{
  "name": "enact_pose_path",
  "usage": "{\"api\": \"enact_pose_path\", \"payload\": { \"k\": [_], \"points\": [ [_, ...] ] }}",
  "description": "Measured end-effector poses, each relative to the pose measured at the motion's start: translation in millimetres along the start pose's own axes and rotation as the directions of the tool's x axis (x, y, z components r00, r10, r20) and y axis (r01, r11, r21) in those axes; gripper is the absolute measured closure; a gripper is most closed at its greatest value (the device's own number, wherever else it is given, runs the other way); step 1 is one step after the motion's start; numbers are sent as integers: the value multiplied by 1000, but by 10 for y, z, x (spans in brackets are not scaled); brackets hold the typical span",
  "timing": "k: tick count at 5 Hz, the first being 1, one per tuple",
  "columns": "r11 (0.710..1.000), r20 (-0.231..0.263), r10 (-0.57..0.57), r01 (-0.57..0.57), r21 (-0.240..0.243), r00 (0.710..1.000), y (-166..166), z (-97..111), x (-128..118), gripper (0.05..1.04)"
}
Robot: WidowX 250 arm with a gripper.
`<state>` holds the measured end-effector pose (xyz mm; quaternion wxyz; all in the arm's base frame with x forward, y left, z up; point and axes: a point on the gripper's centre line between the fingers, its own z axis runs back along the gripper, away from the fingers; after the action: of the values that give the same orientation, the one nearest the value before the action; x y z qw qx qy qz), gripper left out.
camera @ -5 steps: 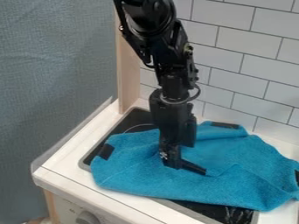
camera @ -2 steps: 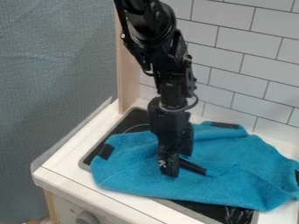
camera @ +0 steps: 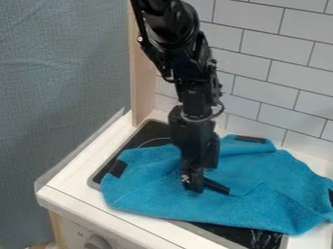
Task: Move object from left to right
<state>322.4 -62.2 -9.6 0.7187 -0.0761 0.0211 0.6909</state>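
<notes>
Beginning at the black gripper (camera: 193, 187), we find it pointing down over the middle of the cloth, slightly right of the view's centre; we cannot tell whether it is released, clenched or grasping anything. Just beside it, to the right in the view, we note the task's object, a short, black, bar-shaped piece (camera: 218, 186) lying on the cloth and slanting down to the right; whether the two touch we cannot determine. Beneath both we see a rumpled blue fabric cloth (camera: 156, 194), with black patches at its left corner (camera: 118, 168) and upper edge (camera: 250, 139), and a raised fold to the right of the bar. The cloth partly covers a dark, metal-rimmed hob (camera: 151, 133), set into a white table (camera: 78, 182). Below the table's front edge we observe a grey knob (camera: 98, 241). Behind, we distinguish a pale wooden post (camera: 143, 82) and a white tiled wall (camera: 273, 82); at the left hangs a blue-grey textile sheet (camera: 58, 87).
</notes>
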Motion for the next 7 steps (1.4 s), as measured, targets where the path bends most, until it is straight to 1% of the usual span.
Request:
{"api": "enact_pose_path", "payload": {
  "k": [1,2,3,4,5,6,7],
  "points": [
    [1000,6,-10,10,-1,1000,-37,-27,-34,444],
    [1000,9,0,0,-11,1000,-53,-28,-35,741],
    [1000,9,2,-2,-13,1000,-52,-30,-34,929],
    [1000,6,5,-5,-19,1000,-65,-28,-40,1018],
    [1000,-3,4,-4,-10,1000,-51,-28,-54,1032],
    [1000,-26,19,-18,24,999,4,-8,-93,1032],
    [999,-64,36,-37,-23,997,19,313,-182,1032]
  ]
}}
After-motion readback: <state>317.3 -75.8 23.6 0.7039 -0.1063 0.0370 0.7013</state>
